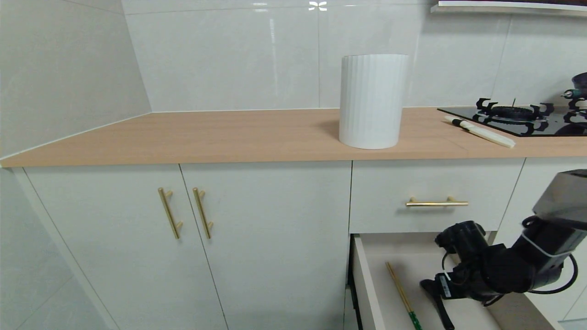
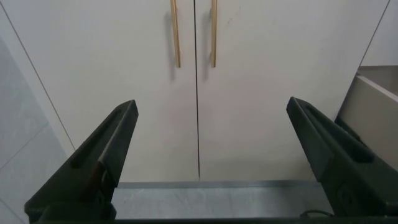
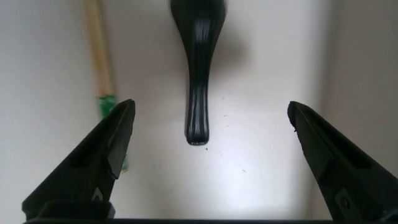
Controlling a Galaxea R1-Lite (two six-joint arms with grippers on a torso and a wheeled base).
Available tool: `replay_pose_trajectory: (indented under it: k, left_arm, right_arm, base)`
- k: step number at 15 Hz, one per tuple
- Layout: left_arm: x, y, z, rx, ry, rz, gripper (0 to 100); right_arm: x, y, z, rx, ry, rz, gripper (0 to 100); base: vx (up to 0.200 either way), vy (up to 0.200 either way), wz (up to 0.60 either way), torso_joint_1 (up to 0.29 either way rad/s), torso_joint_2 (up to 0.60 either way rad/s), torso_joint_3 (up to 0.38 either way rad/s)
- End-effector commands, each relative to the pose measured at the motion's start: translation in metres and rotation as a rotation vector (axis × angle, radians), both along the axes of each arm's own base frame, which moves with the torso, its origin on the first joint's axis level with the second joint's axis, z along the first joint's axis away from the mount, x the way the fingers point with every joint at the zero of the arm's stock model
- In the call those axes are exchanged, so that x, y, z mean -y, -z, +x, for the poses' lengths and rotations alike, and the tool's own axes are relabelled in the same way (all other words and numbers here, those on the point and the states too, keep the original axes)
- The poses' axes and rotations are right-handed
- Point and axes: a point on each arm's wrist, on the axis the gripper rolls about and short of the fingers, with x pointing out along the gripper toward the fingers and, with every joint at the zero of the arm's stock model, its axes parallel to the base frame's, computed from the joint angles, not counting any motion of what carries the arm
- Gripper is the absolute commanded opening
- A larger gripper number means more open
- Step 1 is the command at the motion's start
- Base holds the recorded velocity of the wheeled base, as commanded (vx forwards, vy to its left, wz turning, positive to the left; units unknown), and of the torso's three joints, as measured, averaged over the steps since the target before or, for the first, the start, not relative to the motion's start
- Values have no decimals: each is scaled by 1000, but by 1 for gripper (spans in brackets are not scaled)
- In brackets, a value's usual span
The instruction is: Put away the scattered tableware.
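Right pincer [image 3: 208, 111]: spread wide with nothing held. It hangs over the open drawer [image 1: 364, 279], pointed down at the floor, the pose judged fit for setting a piece down or lifting clear.
Black spoon [image 3: 198, 56]: laid flat on the drawer floor, directly under the gap between the right pincer's fingers and touched by neither. It is judged to be put away already.
Chopsticks [image 1: 401, 293]: laid in the same drawer just beside the spoon, on the side of one finger of the right pincer. They lie lengthwise, so room is spared for more pieces.
Drawer: pulled out beneath the right pincer, so that tableware can be lowered straight in.
Knife [image 1: 481, 130]: laid on the counter [image 1: 229, 137] beside the stove [image 1: 509, 114], above and beyond the right pincer. It is judged the piece not yet stored.
Left pincer [image 2: 211, 106]: spread wide and empty, held low before the cupboard doors [image 2: 249, 93], well apart from the drawer. It is judged to be parked out of the way.
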Motion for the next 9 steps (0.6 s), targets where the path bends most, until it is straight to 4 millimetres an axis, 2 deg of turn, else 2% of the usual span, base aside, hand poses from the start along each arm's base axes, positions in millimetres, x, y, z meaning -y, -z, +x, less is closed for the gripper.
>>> replay_pose_trajectory:
  k: [1,5,8,9]
  left_arm:
    - [0,0,0,0,-1,0,100]
    - [0,0,0,0,-1,0,100]
    - [0,0,0,0,-1,0,100]
    - [0,0,0,0,-1,0,100]
  right_arm:
    - [2,-64,-22,172,-13,39,100]
    - [5,-119,-53,228,-53,88,100]
    - [0,-136,-75,224,-126,94,100]
    - [-2,-138,-80,214,-150,85,100]
  base:
    - [-200,0,0,7,2,-7]
    - [-200,0,0,-1,2,2]
    - [-200,0,0,4,2,1]
    - [0,0,0,0,0,0]
